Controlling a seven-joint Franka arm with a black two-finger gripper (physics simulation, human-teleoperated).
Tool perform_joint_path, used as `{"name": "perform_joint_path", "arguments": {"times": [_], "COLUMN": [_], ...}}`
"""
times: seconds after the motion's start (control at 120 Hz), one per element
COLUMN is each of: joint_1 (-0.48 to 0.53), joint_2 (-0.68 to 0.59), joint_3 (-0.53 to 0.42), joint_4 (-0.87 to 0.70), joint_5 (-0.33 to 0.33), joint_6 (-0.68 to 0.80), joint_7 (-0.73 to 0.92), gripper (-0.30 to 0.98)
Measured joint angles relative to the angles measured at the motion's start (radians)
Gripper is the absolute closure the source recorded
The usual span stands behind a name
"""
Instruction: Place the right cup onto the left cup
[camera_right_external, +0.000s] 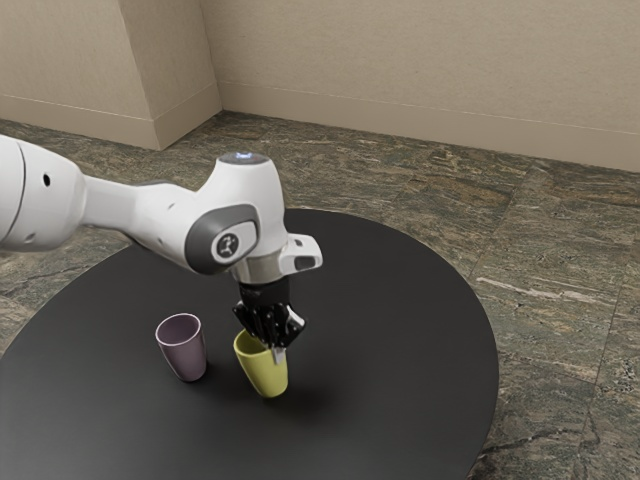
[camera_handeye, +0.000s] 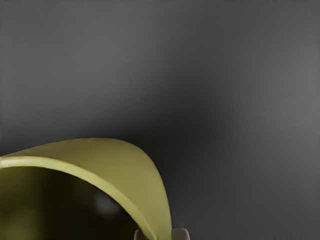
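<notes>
Evidently the round black tabletop (camera_right_external: 400, 300) carries the purple cup (camera_right_external: 185, 352), upright, with the yellow cup (camera_right_external: 266, 372) apart from it toward the exterior view's right; the gripper (camera_handeye: 161, 235) is closed on the yellow cup's wall, one fingertip inside, one outside; best to raise it straight, well above the purple rim (camera_right_external: 179, 319), keep it level, then centre base over mouth and lower slowly, since an off-centre grip could let it swing.
</notes>
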Motion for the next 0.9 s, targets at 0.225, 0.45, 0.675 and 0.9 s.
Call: {"name": "perform_joint_path", "arguments": {"times": [0.225, 0.45, 0.675, 0.9], "joint_1": [0.013, 0.01, 0.038, 0.075], "joint_2": [-0.052, -0.084, -0.116, -0.147], "joint_3": [0.0, 0.035, 0.048, 0.058], "joint_4": [0.043, 0.086, 0.086, 0.086], "joint_5": [0.005, 0.018, 0.02, 0.024], "joint_6": [-0.059, -0.136, -0.181, -0.211], "joint_7": [-0.003, 0.006, 0.023, 0.039], "gripper": [0.78, 0.78, 0.78, 0.78]}}
